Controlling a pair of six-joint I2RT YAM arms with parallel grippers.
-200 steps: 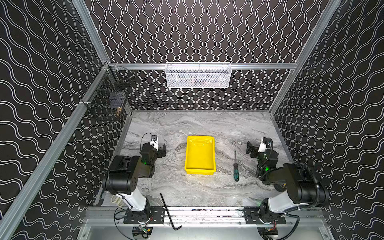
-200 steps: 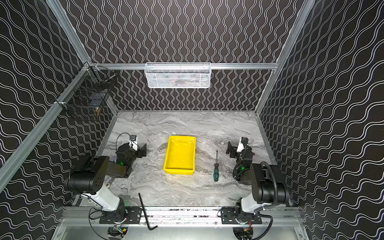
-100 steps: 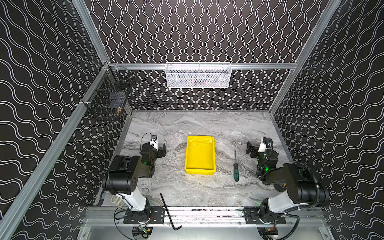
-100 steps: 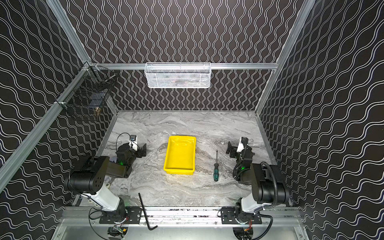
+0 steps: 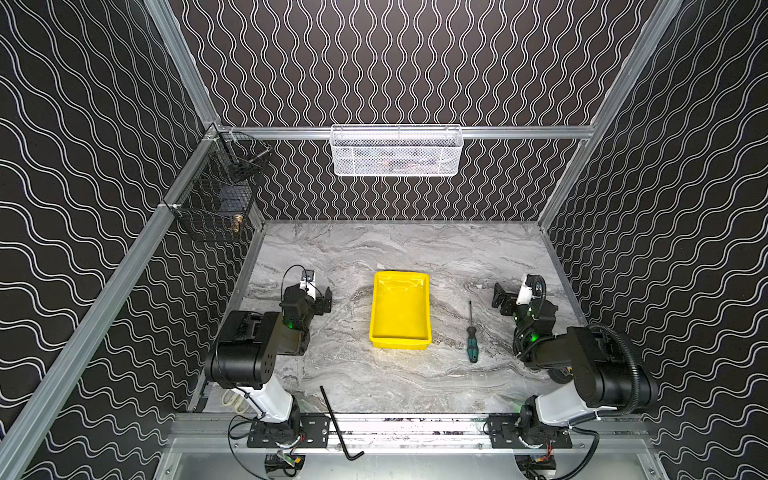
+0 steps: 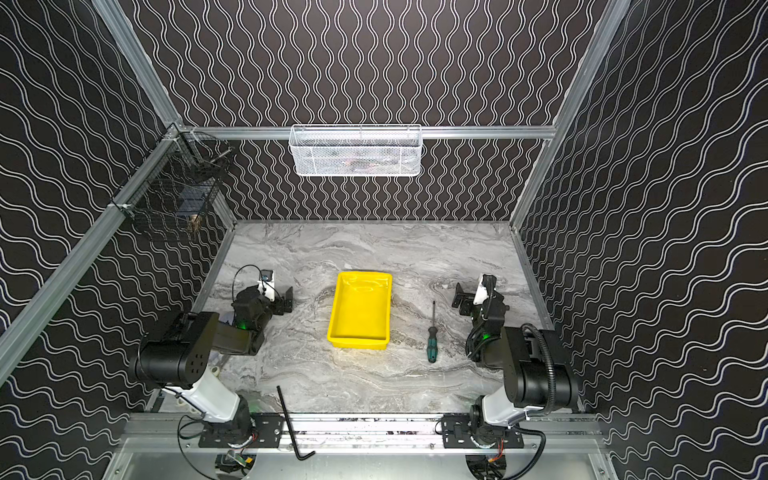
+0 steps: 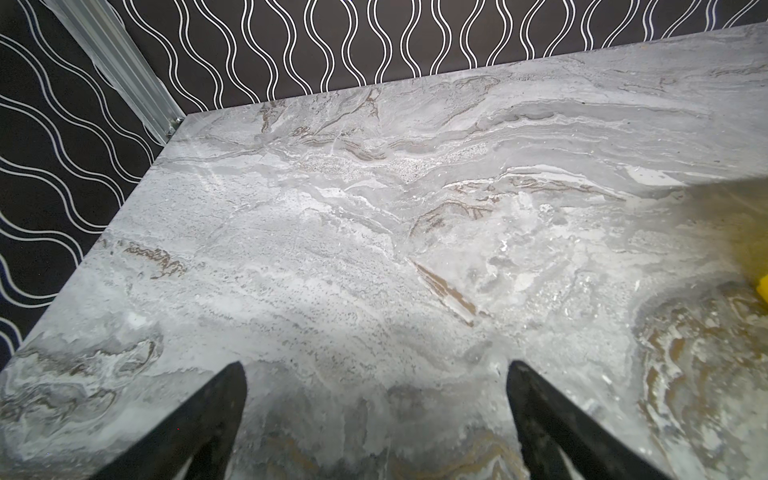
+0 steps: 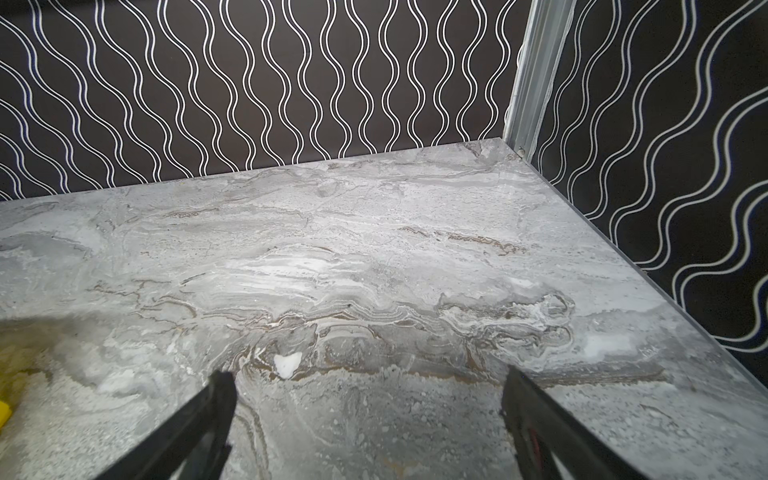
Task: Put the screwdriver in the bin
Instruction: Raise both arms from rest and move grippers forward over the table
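Two arms, one per side of the grey marble-look table (image 5: 374, 249), and both are parked low. The left jaws are spread wide with only bare table between them in the left wrist view. Same story for the right jaws: fully apart, gripping nothing.

One slim screwdriver with a teal-green and black handle (image 5: 472, 350) (image 6: 432, 350) lies flat on the table, out in the open. It sits between the bin and the right arm (image 5: 590, 365), near the bin but not touching it. The handle points toward the front rail and the thin shaft toward the back wall.

One shallow bright yellow plastic bin (image 5: 399, 343) (image 6: 359, 343) sits around the middle of the table. Just a sliver of its yellow corner sneaks into each wrist view (image 7: 763, 287) (image 8: 3, 411).

One long black L-shaped hex key (image 5: 333, 419) (image 6: 288, 419) lies across the front edge, beside the left arm's base.

Two baskets hang on the frame: one white wire mesh basket (image 5: 395, 160) on the back rail and one black wire basket (image 5: 216, 208) on the left rail. What's inside them I can't make out.
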